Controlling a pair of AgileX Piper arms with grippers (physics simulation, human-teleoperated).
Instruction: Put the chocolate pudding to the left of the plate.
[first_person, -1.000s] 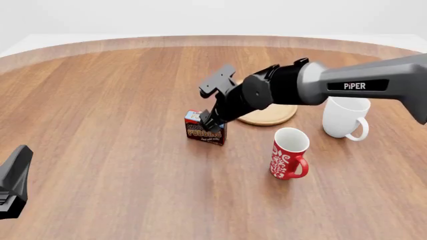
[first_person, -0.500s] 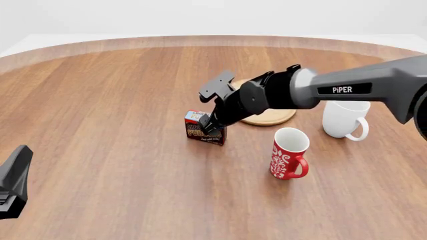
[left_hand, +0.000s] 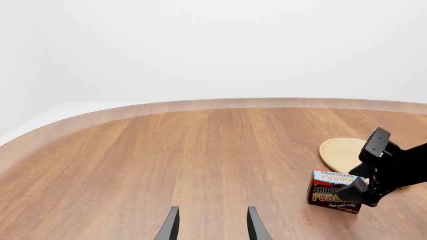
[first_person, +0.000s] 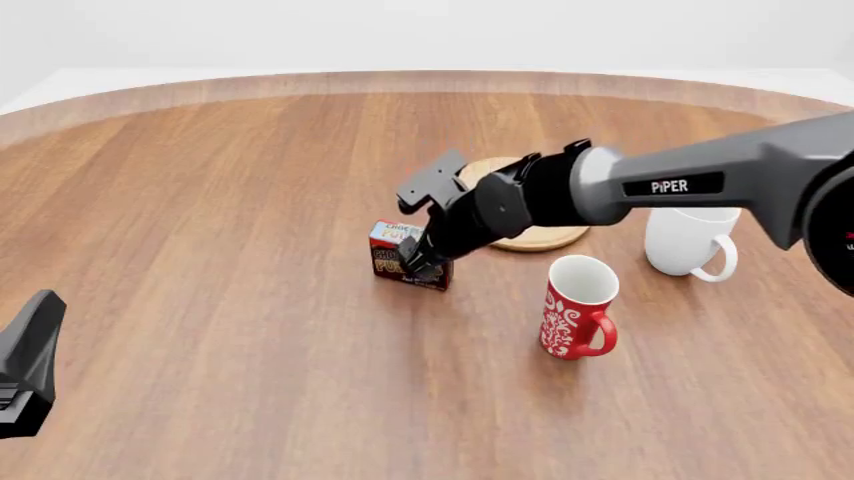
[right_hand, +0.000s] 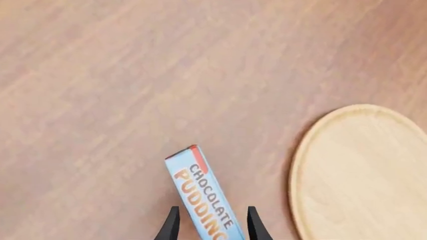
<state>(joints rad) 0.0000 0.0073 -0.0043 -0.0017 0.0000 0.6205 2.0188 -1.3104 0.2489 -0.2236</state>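
Pudding carton (right_hand: 203, 200) stood between my right gripper's (right_hand: 209, 227) spread fingers, its long axis running toward eleven o'clock. It sat at about eight o'clock from the plate (first_person: 537, 236), just beside it. My left gripper (left_hand: 210, 225) hung open, well apart.

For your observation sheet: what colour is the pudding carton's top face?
Light blue, on the chocolate pudding; the right wrist view shows it best.

Chocolate pudding (first_person: 395, 252) (upright carton) stands left of plate (first_person: 550, 238).
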